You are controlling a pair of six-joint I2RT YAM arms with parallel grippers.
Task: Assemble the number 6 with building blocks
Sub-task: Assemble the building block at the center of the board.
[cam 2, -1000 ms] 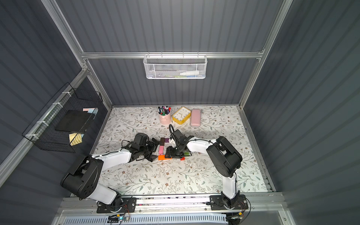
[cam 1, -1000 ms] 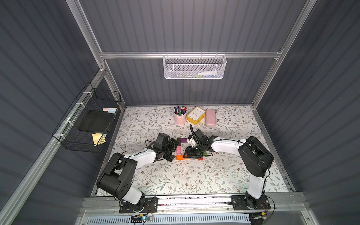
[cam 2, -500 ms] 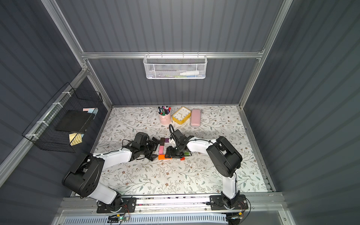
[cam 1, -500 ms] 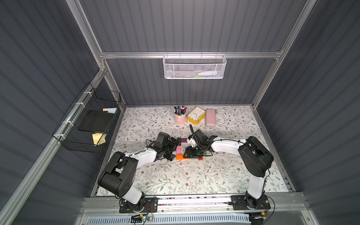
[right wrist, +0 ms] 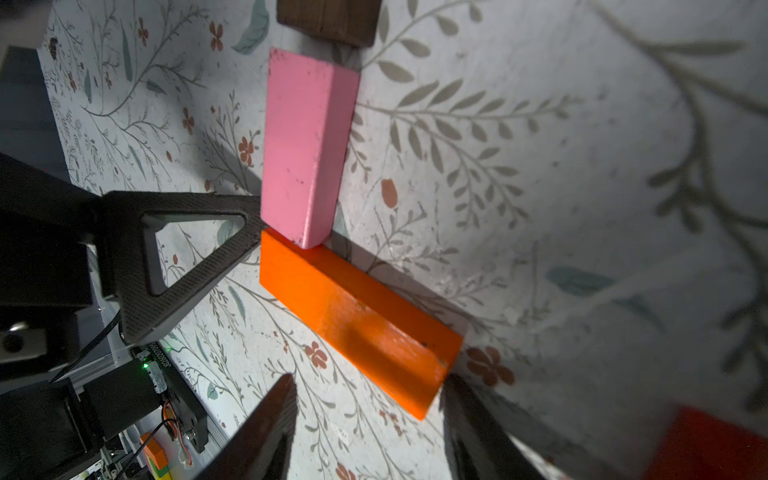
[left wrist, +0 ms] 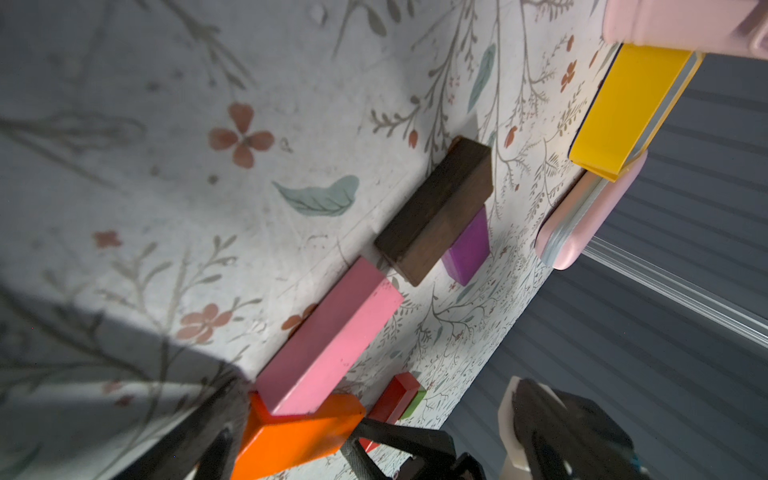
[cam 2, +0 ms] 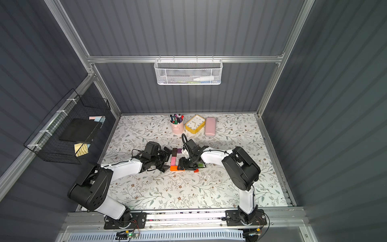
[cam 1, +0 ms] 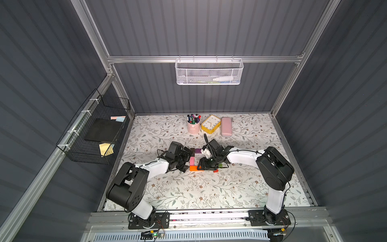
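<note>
Spread wide and holding nothing: left claw (cam 2: 167, 159), one finger (right wrist: 195, 272) tipped against the corner joint of pink block (right wrist: 305, 145) and orange bar (right wrist: 357, 320). Little help from the left wrist view, with just two dark, blurred fingers at the picture's edge.

Partly apart and gripping nothing: right claw (right wrist: 365, 384), astride the orange bar's end away from the pink, one finger right at that end, bare cloth (right wrist: 540, 166) showing between the bar and the opposite finger. Touching or merely beside it, impossible to say. In both top views, part of the orange bar hidden under the right claw.

Just ahead of the left claw's fingers, the unfinished number 6 (cam 1: 192, 161): brown block (left wrist: 436, 212) and pink in line, orange across the pink's foot, purple block (left wrist: 467, 249) half hidden behind the brown.

Close beside the right claw, red block (left wrist: 395, 399) with green cube (left wrist: 415, 406) tucked behind it, only slivers of each visible past the orange. In the right wrist view, brown cut off at the edge, red no more than a blurred patch in the corner next to one finger.
</note>
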